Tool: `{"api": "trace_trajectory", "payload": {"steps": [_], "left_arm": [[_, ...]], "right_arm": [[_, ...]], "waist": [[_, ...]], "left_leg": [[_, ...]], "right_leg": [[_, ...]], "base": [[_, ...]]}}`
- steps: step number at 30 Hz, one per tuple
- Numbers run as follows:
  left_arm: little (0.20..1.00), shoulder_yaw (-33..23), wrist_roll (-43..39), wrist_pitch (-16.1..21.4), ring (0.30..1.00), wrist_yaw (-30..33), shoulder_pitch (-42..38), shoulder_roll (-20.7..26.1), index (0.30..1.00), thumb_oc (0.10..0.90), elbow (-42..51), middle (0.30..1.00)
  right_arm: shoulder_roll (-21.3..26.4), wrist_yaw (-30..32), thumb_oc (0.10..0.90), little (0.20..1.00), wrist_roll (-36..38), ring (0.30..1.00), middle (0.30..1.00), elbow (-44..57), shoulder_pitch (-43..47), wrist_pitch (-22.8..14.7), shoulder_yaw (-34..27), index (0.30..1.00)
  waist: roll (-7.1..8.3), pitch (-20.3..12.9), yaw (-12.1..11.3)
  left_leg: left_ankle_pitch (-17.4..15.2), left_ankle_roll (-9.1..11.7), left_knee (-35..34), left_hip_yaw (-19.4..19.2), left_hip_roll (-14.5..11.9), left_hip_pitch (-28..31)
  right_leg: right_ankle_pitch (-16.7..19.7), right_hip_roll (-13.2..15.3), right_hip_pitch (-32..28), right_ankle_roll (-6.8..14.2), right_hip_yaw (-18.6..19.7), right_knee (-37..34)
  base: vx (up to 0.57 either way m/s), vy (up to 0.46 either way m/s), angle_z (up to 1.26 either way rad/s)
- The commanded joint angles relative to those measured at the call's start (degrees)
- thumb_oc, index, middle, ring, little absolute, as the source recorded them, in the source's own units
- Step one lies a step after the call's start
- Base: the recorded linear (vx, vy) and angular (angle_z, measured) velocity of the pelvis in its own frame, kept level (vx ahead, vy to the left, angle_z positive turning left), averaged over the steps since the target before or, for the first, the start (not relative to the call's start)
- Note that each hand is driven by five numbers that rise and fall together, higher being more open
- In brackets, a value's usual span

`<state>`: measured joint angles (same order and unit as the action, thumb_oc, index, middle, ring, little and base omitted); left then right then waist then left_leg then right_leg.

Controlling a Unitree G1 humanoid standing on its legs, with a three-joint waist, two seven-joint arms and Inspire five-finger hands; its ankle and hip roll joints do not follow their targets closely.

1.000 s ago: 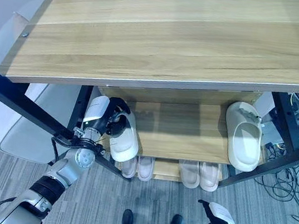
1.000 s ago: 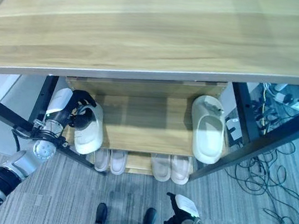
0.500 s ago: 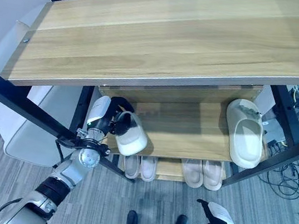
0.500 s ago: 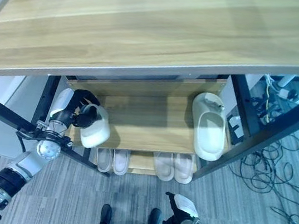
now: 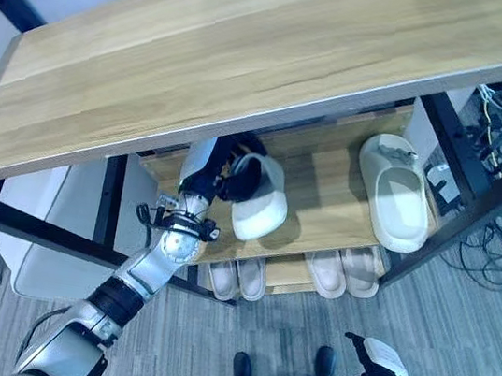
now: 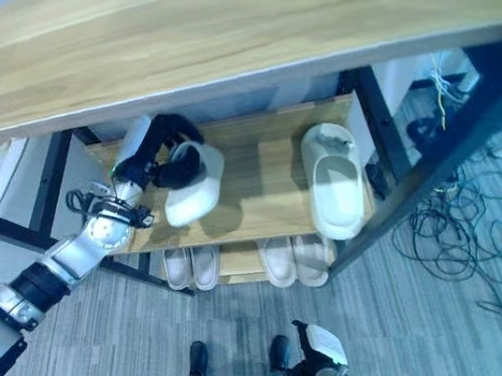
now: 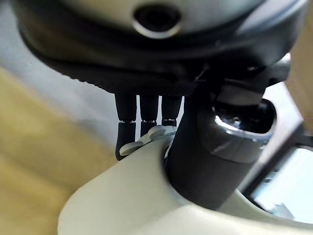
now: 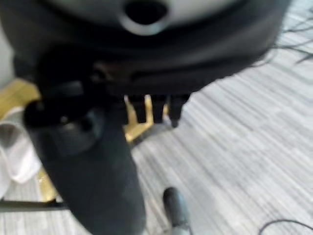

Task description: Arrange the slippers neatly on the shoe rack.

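Wooden shoe rack (image 5: 250,65) across the frame's upper half, cream slipper (image 5: 392,195) lying right of centre on its middle shelf, white slipper (image 5: 260,204) at centre clasped by the curled left hand (image 5: 235,169), right hand (image 5: 367,361) hung relaxed at lower right.

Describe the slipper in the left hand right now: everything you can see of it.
The held slipper is an off-white slide, smooth and foam-like, with a thick rounded strap. The left hand grips it at one end, dark fingers curled over its edge. It sits tilted over the middle shelf, its free end toward the shelf's front edge; contact with the shelf is unclear.
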<state>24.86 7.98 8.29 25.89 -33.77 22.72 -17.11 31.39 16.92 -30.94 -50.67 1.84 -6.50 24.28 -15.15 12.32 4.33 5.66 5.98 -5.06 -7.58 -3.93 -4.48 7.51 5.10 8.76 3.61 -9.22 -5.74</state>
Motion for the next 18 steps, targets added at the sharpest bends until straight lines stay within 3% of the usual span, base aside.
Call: {"api": "trace_trajectory", "payload": {"steps": [1, 7, 18], "left_arm": [[0.300, -0.59, -0.46, 3.86, 0.300, 5.72, -12.12, 0.05, 0.300, 0.400, -2.78, 0.300], [0.300, 1.49, -1.20, 3.22, 0.300, 6.12, -16.31, 0.15, 0.300, 0.400, -9.12, 0.300], [0.300, 3.40, -2.08, 3.01, 0.300, 5.73, -18.27, -1.93, 0.300, 0.400, -13.89, 0.300]], "right_arm": [[2.63, 2.66, 0.800, 0.900, 0.38, 0.900, 0.900, 5.40, -1.70, -1.73, 0.69, 0.900], [3.53, 2.71, 0.800, 0.900, 1.21, 0.900, 0.900, 5.55, -1.71, -2.07, 0.98, 0.900], [3.48, 3.77, 0.800, 0.900, 1.84, 0.900, 0.900, 3.55, -0.87, -2.01, 1.54, 0.900]], "waist": [[1.66, -3.80, 1.25], [1.04, -3.28, 2.65], [1.29, -2.35, 3.12]], "left_leg": [[-1.41, -1.49, 0.06, 0.20, 3.35, -3.38], [-1.50, -1.46, 0.06, -0.40, 3.33, -3.26], [-1.25, -1.41, 0.06, -0.50, 3.33, -4.56]], "right_leg": [[-6.84, 2.72, -1.31, 3.56, -0.73, 0.74], [-6.52, 2.82, -0.49, 3.64, 0.05, 0.74], [-5.90, 2.88, 1.47, 3.49, 0.46, 0.74]], "base": [[0.02, 0.013, -0.19], [0.01, 0.013, -0.14], [0.00, -0.001, -0.06]]}}
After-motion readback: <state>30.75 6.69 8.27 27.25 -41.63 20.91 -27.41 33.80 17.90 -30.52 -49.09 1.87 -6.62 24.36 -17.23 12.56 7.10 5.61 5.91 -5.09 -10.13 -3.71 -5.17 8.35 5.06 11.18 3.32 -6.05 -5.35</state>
